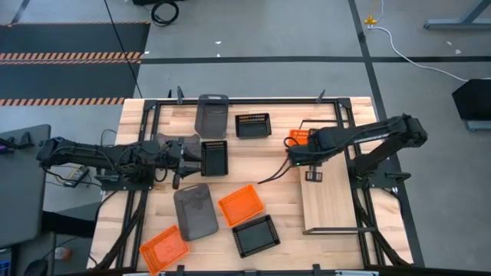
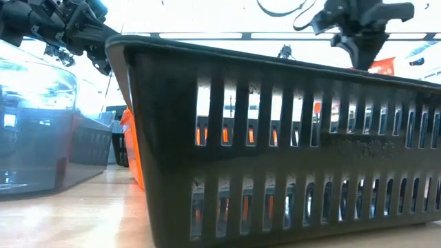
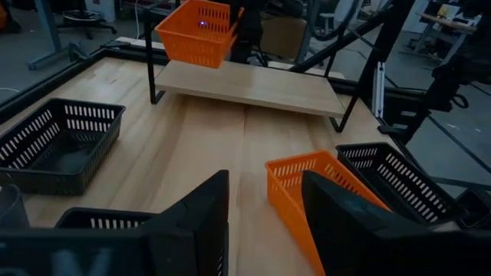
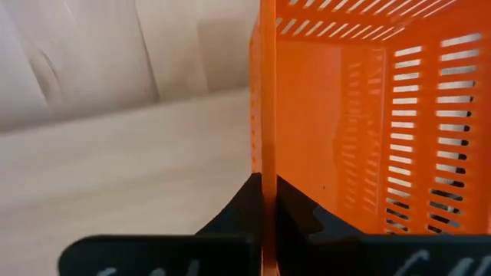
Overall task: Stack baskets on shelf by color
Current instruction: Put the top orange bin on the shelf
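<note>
High view: right gripper (image 1: 295, 147), jaws clamped on the first bright orange slatted plastic basket (image 1: 298, 137), nears the bare wooden shelf (image 1: 331, 203); left gripper (image 1: 184, 157), jaws apart; eight baskets remain

No text, label, brand, number or sign can be read in any of the views.

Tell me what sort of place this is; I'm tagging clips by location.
Probably a robotics lab or workshop. A butcher-block worktable in a dark metal frame stands on a grey concrete floor with striped hazard matting, a loose white cable runs across the floor, and other desks and stands show behind.
</note>
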